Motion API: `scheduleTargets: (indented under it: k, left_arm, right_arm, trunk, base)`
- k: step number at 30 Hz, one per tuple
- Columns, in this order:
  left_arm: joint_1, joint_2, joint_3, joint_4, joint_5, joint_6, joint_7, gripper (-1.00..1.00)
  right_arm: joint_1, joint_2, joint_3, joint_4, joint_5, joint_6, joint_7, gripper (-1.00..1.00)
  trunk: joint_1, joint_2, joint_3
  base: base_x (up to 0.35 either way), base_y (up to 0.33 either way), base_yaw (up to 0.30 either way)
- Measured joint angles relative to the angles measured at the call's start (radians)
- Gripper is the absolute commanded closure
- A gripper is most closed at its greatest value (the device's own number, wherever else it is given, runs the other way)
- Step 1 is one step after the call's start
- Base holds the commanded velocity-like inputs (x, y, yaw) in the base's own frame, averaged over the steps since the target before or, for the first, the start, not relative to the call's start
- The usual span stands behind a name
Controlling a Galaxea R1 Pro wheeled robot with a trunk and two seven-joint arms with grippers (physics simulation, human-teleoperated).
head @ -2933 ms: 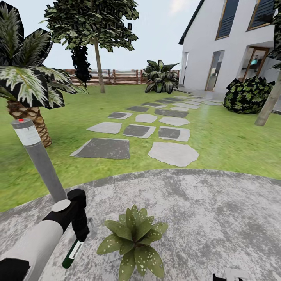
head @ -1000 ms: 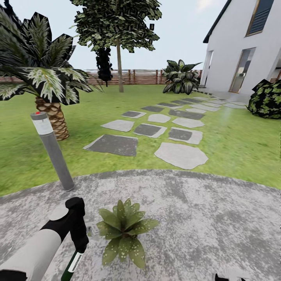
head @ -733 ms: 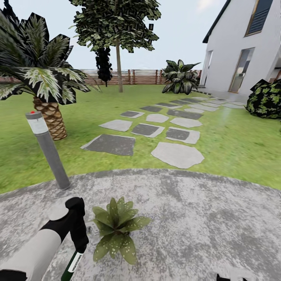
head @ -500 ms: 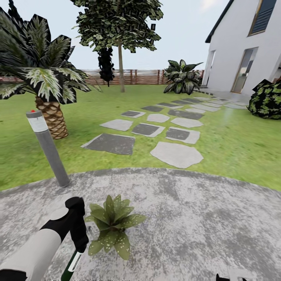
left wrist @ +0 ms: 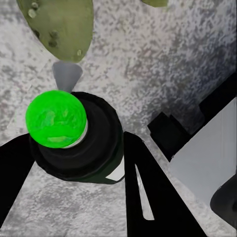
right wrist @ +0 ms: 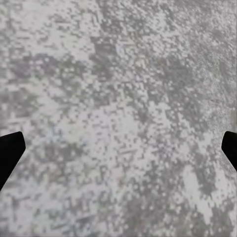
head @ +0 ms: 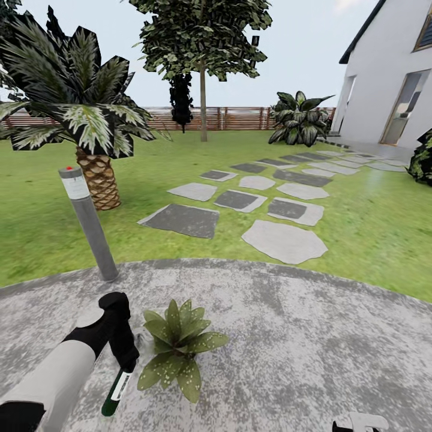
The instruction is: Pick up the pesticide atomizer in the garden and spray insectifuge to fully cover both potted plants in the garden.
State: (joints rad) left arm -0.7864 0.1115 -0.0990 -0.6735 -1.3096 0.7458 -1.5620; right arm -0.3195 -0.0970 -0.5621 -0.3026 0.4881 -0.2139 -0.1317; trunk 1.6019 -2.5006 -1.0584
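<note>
Looking across the last few pictures, your whole view has slid sideways, so the camera turned and the small green plant with pale-speckled pointed leaves did not walk; it sits nearer your left pincer now, just beside it on the round grey mottled patio. That pincer is pinching the slim dark green bottle with the pale label, which hangs downward. Your right pincer is spread wide over bare paving.
</note>
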Motion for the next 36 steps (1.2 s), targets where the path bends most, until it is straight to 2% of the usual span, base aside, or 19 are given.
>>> scheduleTargets:
  k: [4,6,10,12,15,18,20,22,24,26,28,31,36]
  left_arm:
    - [-0.09,-0.005,-0.002,0.001,-0.008,0.039,0.0,1.0]
    - [-0.107,-0.005,-0.008,0.003,-0.013,0.053,0.0,1.0]
    - [-0.095,0.013,-0.012,0.015,-0.017,0.045,0.0,1.0]
    - [-0.063,0.032,-0.012,0.017,-0.019,0.042,0.0,1.0]
    - [-0.013,0.042,-0.012,0.018,-0.02,0.04,0.0,1.0]
    - [0.011,0.026,-0.012,0.017,-0.017,0.04,0.0,1.0]
    - [0.014,-0.012,-0.025,0.013,-0.017,0.042,0.0,1.0]
    - [0.015,-0.027,-0.03,0.008,-0.018,0.045,0.0,1.0]
    - [0.015,-0.023,-0.026,0.005,-0.014,0.046,0.0,1.0]
    - [0.015,0.01,-0.003,0.001,-0.008,0.046,0.0,1.0]
    - [0.015,0.024,0.006,0.0,-0.006,0.046,0.0,1.0]
    - [0.015,0.029,0.01,0.0,-0.006,0.046,0.0,1.0]
    - [0.015,0.017,0.01,0.0,-0.007,0.047,0.0,1.0]
  right_arm:
    - [0.0,0.0,0.0,0.0,0.0,0.001,0.0,-1.0]
    - [0.0,0.0,0.0,0.0,0.0,0.001,0.0,-1.0]
    - [0.0,0.0,-0.001,0.0,0.0,0.001,0.0,-1.0]
    - [0.0,0.0,-0.001,0.0,0.0,0.0,0.0,-1.0]
    - [0.0,0.0,-0.001,0.0,0.0,0.001,0.0,-1.0]
    - [0.0,0.0,0.0,0.0,0.0,0.001,0.0,-1.0]
    - [0.0,0.0,-0.001,-0.001,0.0,0.0,0.0,-1.0]
    - [0.0,0.0,-0.001,0.0,0.0,-0.001,0.0,-1.0]
    - [0.0,0.0,-0.001,0.0,0.0,-0.001,0.0,-1.0]
    - [0.0,0.0,0.0,0.0,0.0,-0.001,0.0,-1.0]
    - [0.0,0.0,0.0,0.0,0.0,0.0,0.0,-1.0]
    - [0.0,0.0,0.0,0.0,0.0,0.0,0.0,-1.0]
    - [0.0,-0.004,0.0,0.0,0.001,-0.002,0.0,-1.0]
  trunk:
    - [0.0,0.0,0.0]
    - [0.0,0.0,0.0]
    - [0.0,0.0,0.0]
    - [0.0,0.0,0.0]
    - [0.0,0.0,0.0]
    - [0.0,0.0,0.0]
    - [0.0,0.0,0.0]
    - [0.0,0.0,0.0]
    - [0.0,0.0,0.0]
    - [0.0,0.0,0.0]
    - [0.001,0.0,0.0]
    - [0.001,0.0,0.0]
    - [0.001,0.0,0.0]
  base:
    - [0.0,0.0,0.0]
    - [0.0,0.0,0.0]
    - [0.0,0.0,0.0]
    - [0.0,0.0,0.0]
    - [0.0,0.0,0.0]
    - [0.0,0.0,0.0]
    - [0.0,0.0,0.0]
    - [0.0,0.0,0.0]
    - [-0.033,0.0,0.0]
    - [-0.181,0.0,0.0]
    - [-0.284,0.0,0.0]
    - [-0.326,0.0,0.0]
    - [-0.335,0.0,0.0]
